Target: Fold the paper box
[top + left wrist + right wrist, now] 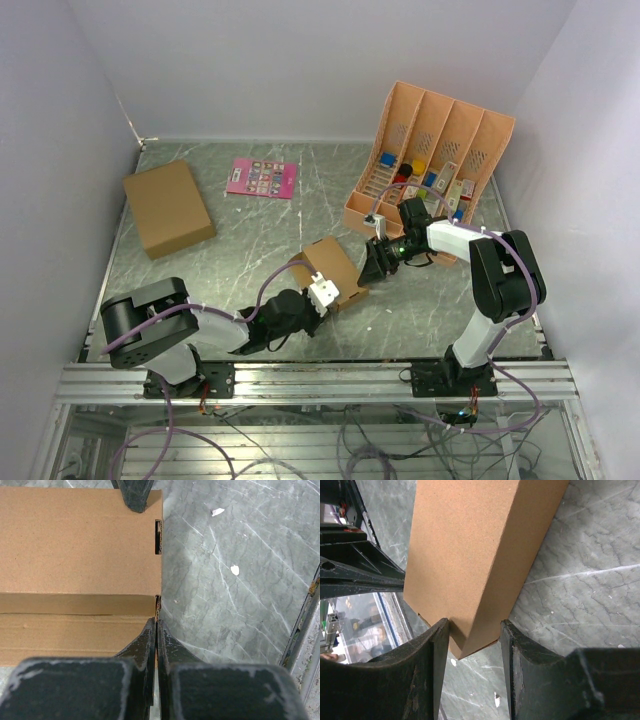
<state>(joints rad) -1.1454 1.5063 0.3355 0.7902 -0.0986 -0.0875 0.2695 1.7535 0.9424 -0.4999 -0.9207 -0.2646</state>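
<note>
The paper box is a small brown oblong carton, held tilted above the table centre between both grippers. My left gripper comes at its near end. In the left wrist view the box fills the left half, and the left gripper is shut on the thin cardboard edge at the box's corner. My right gripper is at the box's right end. In the right wrist view the box has its corner wedged between the jaws of the right gripper, with both fingers pressing its sides.
A larger, wider brown cardboard box lies at the back left. A pink card lies behind the centre. An orange slotted organiser with small items stands at the back right, close behind the right arm. White walls close in three sides.
</note>
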